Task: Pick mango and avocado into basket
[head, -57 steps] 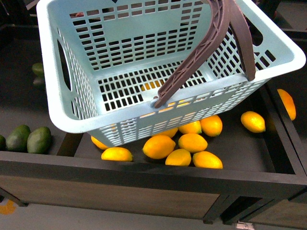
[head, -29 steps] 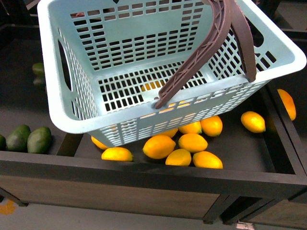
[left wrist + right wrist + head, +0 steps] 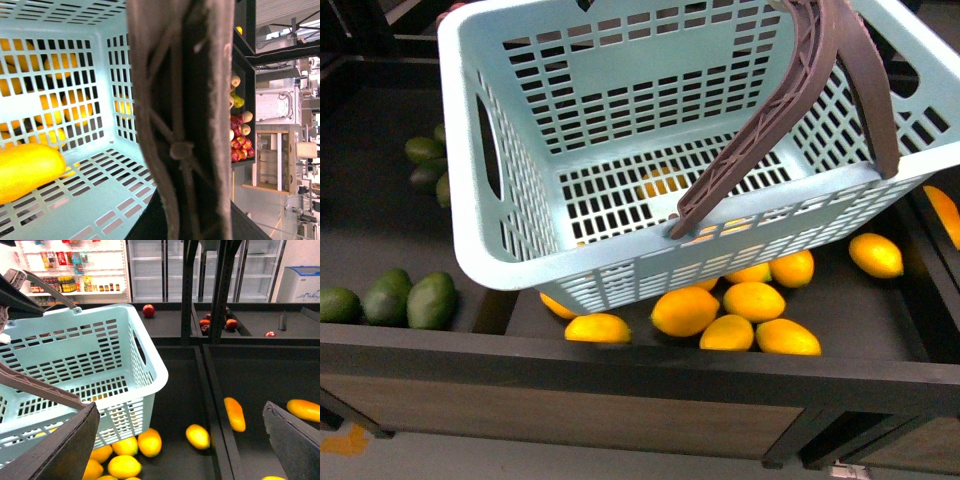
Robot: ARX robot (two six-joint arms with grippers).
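Observation:
The light turquoise basket [image 3: 496, 262] hangs tilted above the fruit bins, and my left gripper [image 3: 190, 215] is shut on its brown handle [image 3: 770, 130]. In the left wrist view a smooth yellow-orange fruit [image 3: 27, 170] lies on the basket [image 3: 100, 185] floor, covering the slots. Dark green avocados [image 3: 430, 300] lie in the bin at the left, with more further back [image 3: 423, 150]. An elongated mango [image 3: 234, 413] lies to the right of the basket [image 3: 145, 360], another [image 3: 305, 410] beyond it. My right gripper [image 3: 177, 445] is open above that bin, with nothing between its fingers.
Rounder yellow lemon-like fruits [image 3: 685, 310] crowd the dark bin under the basket. A dark wooden front rail [image 3: 640, 365] edges the bins, and a divider [image 3: 212, 405] separates two of them. Red apples [image 3: 148, 310] lie in far bins; store shelves and coolers stand behind.
Everything in the front view has slid right and a little down: basket, yellow fruits and avocados alike. More avocados now show at the far left. The handle is still held.

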